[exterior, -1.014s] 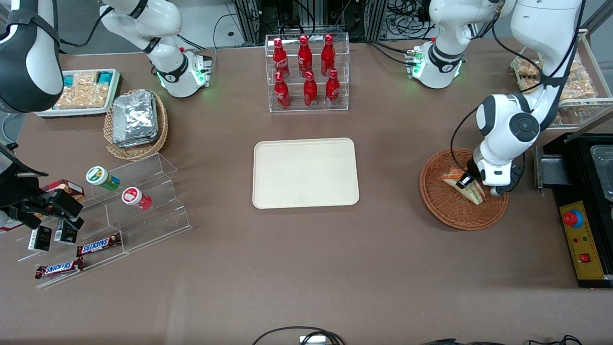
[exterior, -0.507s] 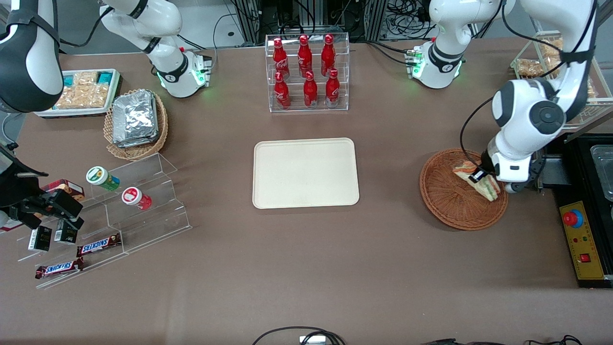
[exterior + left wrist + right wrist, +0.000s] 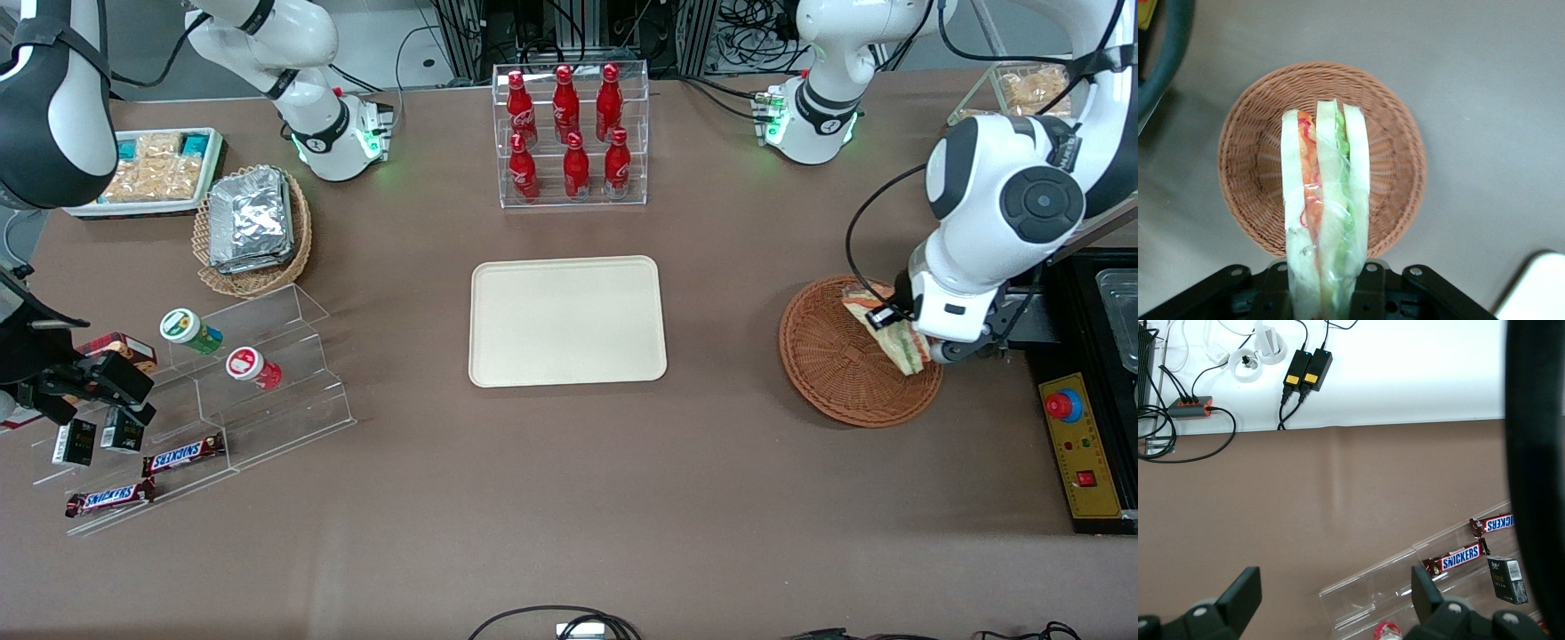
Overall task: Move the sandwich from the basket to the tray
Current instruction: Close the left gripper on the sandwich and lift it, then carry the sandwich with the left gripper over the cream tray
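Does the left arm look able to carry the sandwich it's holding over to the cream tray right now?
Probably yes. The claw is shut on the sandwich, lifted above the basket. The tray lies bare toward the parked arm's end, with only open tablecloth in between.

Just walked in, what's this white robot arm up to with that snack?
The working arm's pincer has clamped a wrapped sandwich and holds it lifted above the brown wicker basket. The cream tray in the middle of the table, apparently where the sandwich goes, has nothing on it yet.
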Controlling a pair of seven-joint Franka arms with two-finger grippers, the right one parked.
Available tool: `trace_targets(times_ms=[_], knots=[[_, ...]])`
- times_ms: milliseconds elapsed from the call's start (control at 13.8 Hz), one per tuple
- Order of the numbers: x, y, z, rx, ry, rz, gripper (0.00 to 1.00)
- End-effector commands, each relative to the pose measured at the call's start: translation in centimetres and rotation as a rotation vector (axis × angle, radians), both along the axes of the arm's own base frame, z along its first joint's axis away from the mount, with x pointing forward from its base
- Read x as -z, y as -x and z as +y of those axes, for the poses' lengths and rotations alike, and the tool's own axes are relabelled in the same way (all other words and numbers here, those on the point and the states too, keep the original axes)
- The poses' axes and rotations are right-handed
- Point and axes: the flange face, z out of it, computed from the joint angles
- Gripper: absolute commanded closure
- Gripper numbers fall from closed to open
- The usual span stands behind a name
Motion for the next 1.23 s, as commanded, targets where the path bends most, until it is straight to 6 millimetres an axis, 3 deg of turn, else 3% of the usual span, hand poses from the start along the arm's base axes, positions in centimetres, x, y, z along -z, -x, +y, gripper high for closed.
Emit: trace_targets(times_ms=[0,145,580,797,1159], knots=[[-2.5,-0.4,-3.6,0.137,0.012,-0.004,1.0],[-2.9,0.1,-7.3,0.239,0.018,-0.001,1.0],[-1.5,2.7,-17.6,0.469,0.049,-0.008,1.0],[0.7,4.7,-22.8,0.553,0.07,0.006,1.0],[5.4,7.5,-28.9,0.551,0.104,0.032,1.0]])
